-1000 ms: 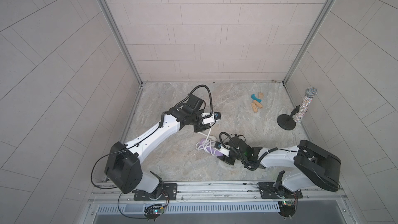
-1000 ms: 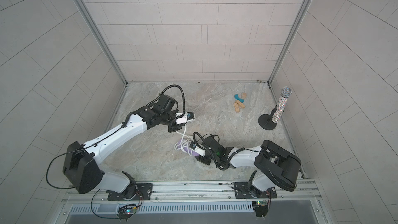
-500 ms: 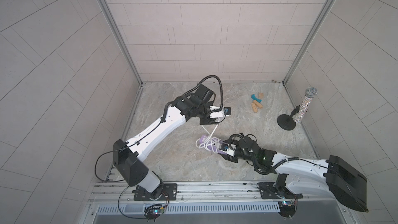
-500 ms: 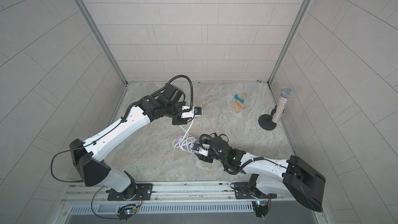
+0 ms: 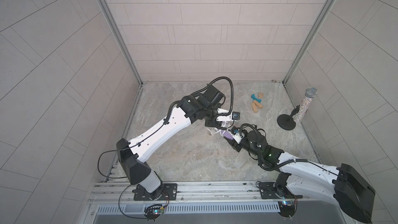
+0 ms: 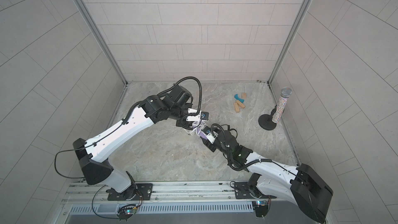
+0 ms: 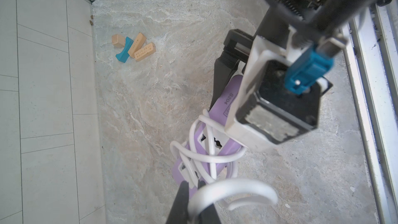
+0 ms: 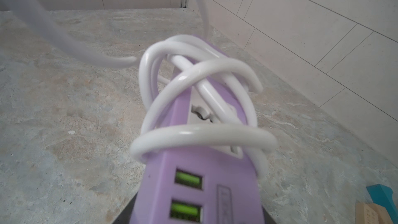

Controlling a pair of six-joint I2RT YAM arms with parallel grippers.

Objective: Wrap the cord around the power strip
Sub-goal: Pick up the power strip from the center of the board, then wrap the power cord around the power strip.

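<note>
We have carried everything farther out over the floor point(image 5: 193, 158). Our right gripper point(image 5: 230, 139) squeezes the end of the lilac power strip point(image 8: 193, 169). The white cord point(image 8: 193, 134) loops around it. Our left gripper point(image 7: 192, 185) now pinches the cord tight, ready for another loop.

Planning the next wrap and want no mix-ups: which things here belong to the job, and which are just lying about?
Job: power strip, in the right gripper; cord, looped around it, pinched by the left gripper.
Lying about: wooden blocks, blue block, microphone on its stand.
</note>
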